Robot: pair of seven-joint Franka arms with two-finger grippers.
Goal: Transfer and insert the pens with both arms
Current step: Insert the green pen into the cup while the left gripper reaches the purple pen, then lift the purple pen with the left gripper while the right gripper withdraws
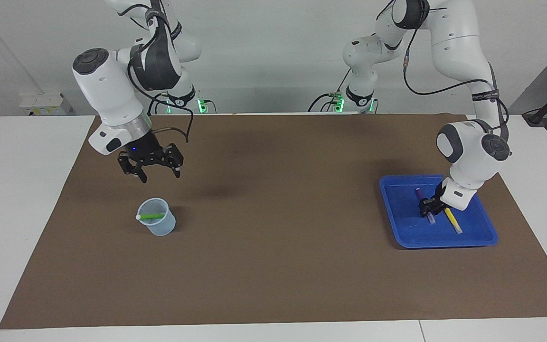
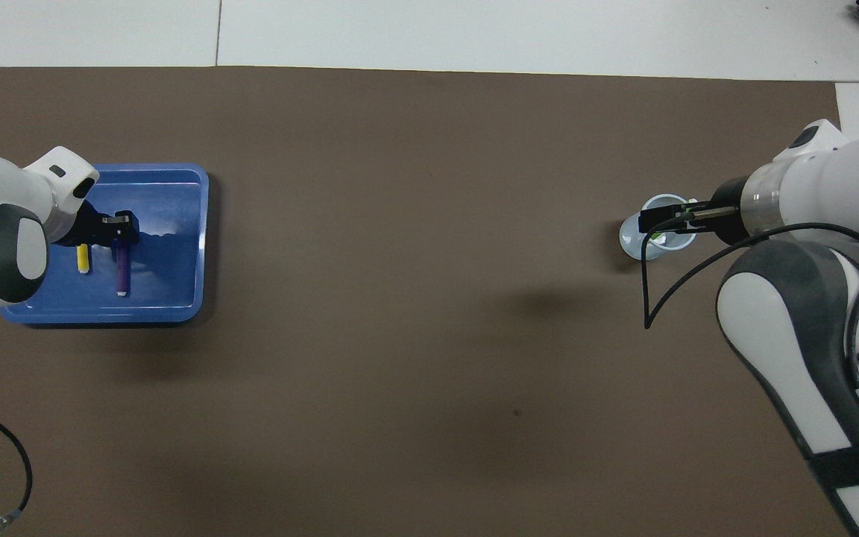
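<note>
A green pen (image 1: 151, 216) lies across the rim of a small clear cup (image 1: 157, 227) toward the right arm's end of the table, its pale end sticking out over the edge. My right gripper (image 1: 158, 175) hangs open and empty above the cup (image 2: 640, 243). In the blue tray (image 1: 397, 232) at the left arm's end lie a purple pen (image 2: 122, 274) and a yellow pen (image 2: 83, 259), side by side. My left gripper (image 1: 428, 207) is down in the tray on the purple pen (image 1: 418, 193), beside the yellow pen (image 1: 453, 221).
A brown mat (image 1: 273, 247) covers most of the white table. A black cable (image 2: 653, 283) loops from the right wrist over the mat near the cup. Another cable (image 2: 4, 455) hangs in the air from the left arm.
</note>
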